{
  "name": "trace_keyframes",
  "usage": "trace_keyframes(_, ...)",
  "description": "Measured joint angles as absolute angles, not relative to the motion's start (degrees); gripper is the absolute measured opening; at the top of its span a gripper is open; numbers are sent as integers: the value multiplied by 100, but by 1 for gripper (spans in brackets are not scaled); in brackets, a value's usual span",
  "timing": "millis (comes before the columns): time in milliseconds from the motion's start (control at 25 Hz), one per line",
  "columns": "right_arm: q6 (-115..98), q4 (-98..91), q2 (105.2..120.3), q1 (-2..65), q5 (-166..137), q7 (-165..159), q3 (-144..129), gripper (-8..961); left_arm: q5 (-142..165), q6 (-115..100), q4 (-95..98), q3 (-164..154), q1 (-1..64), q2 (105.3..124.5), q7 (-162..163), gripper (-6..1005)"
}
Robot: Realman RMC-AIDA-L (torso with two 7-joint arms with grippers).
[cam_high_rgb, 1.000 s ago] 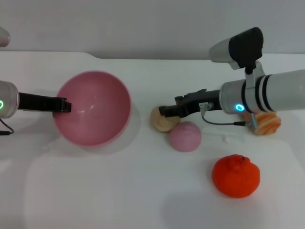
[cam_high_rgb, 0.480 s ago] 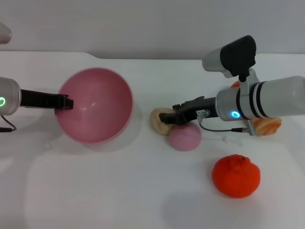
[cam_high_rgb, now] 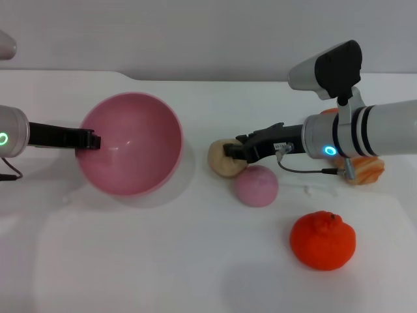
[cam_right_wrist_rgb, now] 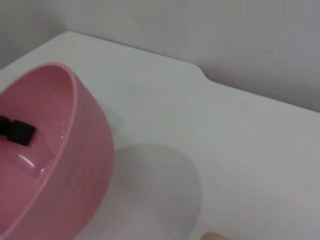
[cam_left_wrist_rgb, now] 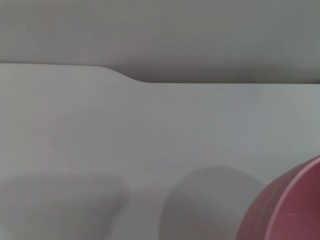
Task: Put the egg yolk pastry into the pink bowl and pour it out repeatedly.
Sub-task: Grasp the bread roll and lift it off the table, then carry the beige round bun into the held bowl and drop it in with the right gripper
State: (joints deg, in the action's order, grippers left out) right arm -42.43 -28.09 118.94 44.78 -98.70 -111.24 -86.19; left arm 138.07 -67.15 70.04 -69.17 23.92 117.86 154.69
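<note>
on the table (cam_high_rgb: pixel 163 261), right fingers (cam_high_rgb: pixel 233 149) pinching egg yolk pastry (cam_high_rgb: pixel 221 160), left fingers (cam_high_rgb: pixel 90 139) gripping pink bowl (cam_high_rgb: pixel 130 147) rim

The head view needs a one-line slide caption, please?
Right tool grips the egg yolk pastry while left tool holds the pink bowl tilted.

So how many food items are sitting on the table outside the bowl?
4: the egg yolk pastry at the right gripper, the pink ball beside it, the orange nearest the robot, and a striped bread roll partly hidden behind the right arm.

place: lab-style test bench | evidence: bare white table (cam_high_rgb: pixel 163 274), plain grey wall (cam_high_rgb: pixel 195 32) (no furnishings visible)
</note>
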Motion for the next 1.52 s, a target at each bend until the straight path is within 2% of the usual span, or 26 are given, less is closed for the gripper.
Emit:
trace_keyframes(240, -4297, -3036, 11866, 4434, -9870, -11122, -8525, 335, 13809, -6715, 6984, -6917, 2397, 11783, 15469, 2)
trace_keyframes(480, -4974, -3894, 11757, 4151, -9918, -10939, -7819, 287, 13840, -6771, 6944, -6926, 2510, 11775, 15469, 1)
trace_keyframes(720, -6167, -5138, 11808, 3885, -9926, -10376, -7328, 235, 13844, -6888, 6691, -6976, 2834, 11775, 15472, 2)
trace_keyframes(840, -6516, -5447, 11835, 3942, -9995, -10299, -7431, 212, 13849, -6981, 6446, -7044, 3160, 11781, 15474, 2)
trace_keyframes(920, -6575, -5502, 11847, 4051, -10202, -10298, -7644, 164, 13852, -6988, 6417, -7091, 3229, 11785, 15475, 1)
trace_keyframes(1080, -6415, -5439, 11885, 4223, -10807, -10307, -8278, 151, 13818, -7020, 6400, -7248, 3392, 11801, 15499, 1)
trace_keyframes(1360, -5913, -5472, 11932, 4141, -10867, -10333, -8671, 129, 13808, -7011, 6398, -7299, 3442, 11803, 15534, 1)
trace_keyframes(1520, -5879, -5541, 11934, 4078, -10800, -10336, -8532, 281, 13835, -6912, 6372, -7293, 3435, 11804, 15535, 1)
